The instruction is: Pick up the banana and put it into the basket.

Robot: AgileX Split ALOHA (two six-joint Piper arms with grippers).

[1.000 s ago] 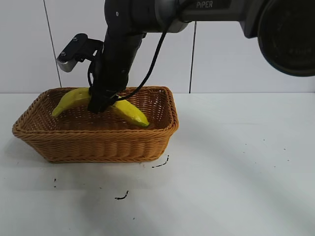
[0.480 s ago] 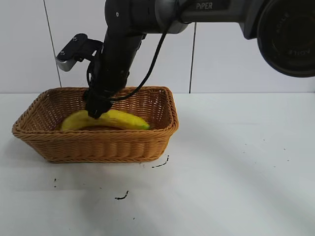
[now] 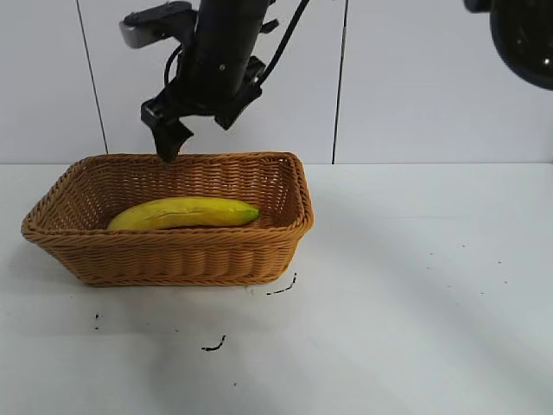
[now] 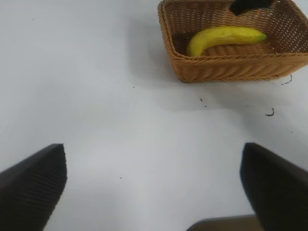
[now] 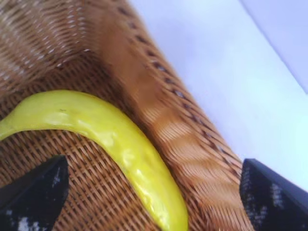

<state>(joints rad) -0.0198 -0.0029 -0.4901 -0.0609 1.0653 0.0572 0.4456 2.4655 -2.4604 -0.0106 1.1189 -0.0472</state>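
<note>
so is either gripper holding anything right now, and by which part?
Nothing is held. The right gripper is open above the basket, apart from the banana lying inside. The left gripper is open over the table.

Yellow banana (image 3: 184, 213) lying flat inside tan wicker basket (image 3: 173, 257), greenish tip toward right wall.

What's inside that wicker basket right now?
Only the banana, lying flat on the basket floor. The right tool hangs open above. The weave under the banana is hidden.
</note>
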